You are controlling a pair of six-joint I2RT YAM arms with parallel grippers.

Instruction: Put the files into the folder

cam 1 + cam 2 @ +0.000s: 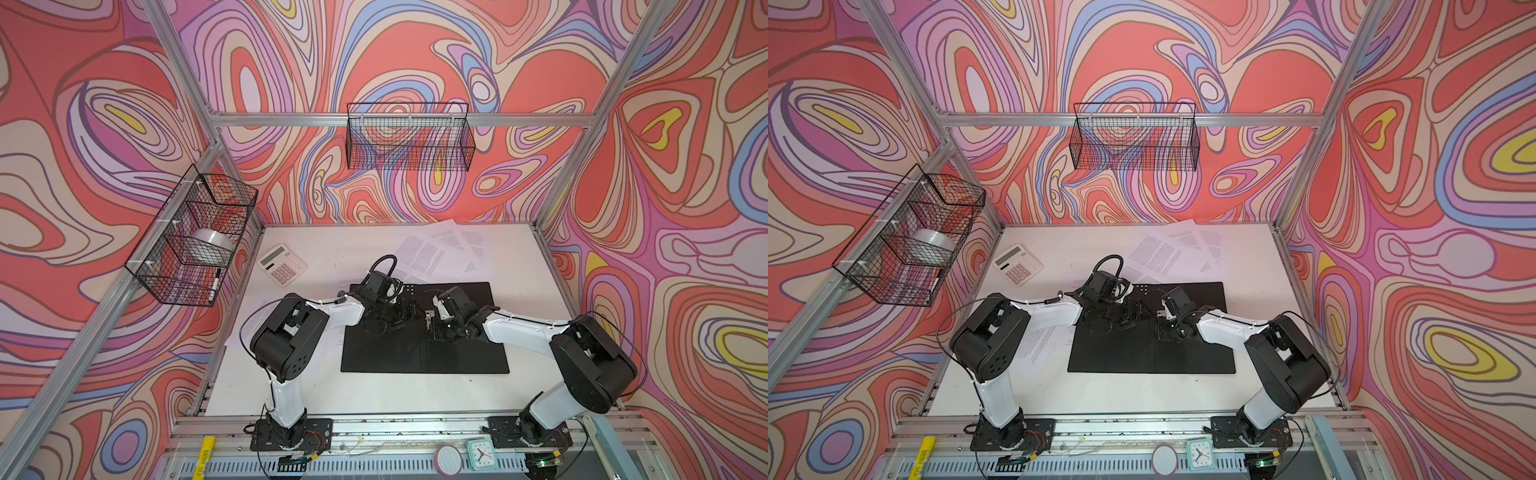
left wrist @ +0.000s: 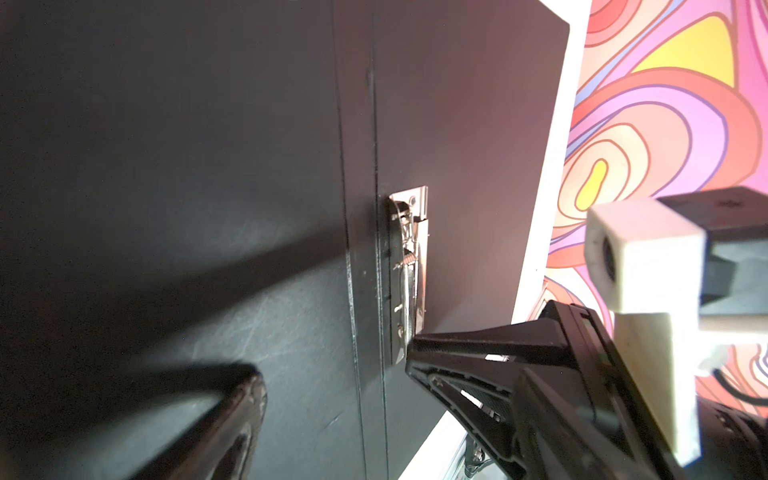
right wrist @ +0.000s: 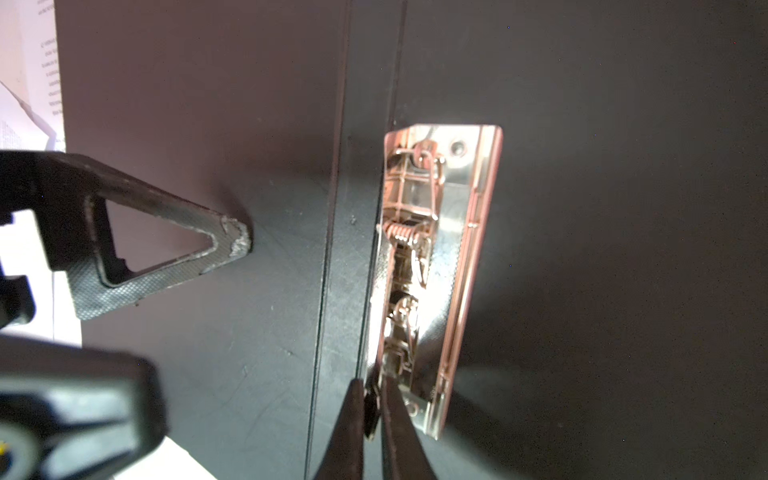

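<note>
The folder (image 1: pixel 386 353) lies spread flat on the white table with its black inside up, in both top views (image 1: pixel 1113 353). Its metal spine clip (image 3: pixel 432 257) sits just right of the fold (image 1: pixel 428 318). My right gripper (image 3: pixel 372 390) is shut on the small black lever at the clip's near end. My left gripper (image 1: pixel 399 318) is open. Its fingers (image 3: pixel 166 249) are spread just above the folder's left half, holding nothing. The files (image 1: pixel 440 249) lie fanned out behind the folder at the back right. Another printed sheet (image 1: pixel 1038 345) lies under my left arm.
A white-and-pink calculator (image 1: pixel 282 264) lies at the back left of the table. A wire basket (image 1: pixel 191 237) with a tape roll and a marker hangs on the left wall. Another basket (image 1: pixel 409 137) hangs on the back wall. A small clock (image 1: pixel 481 454) stands on the front rail.
</note>
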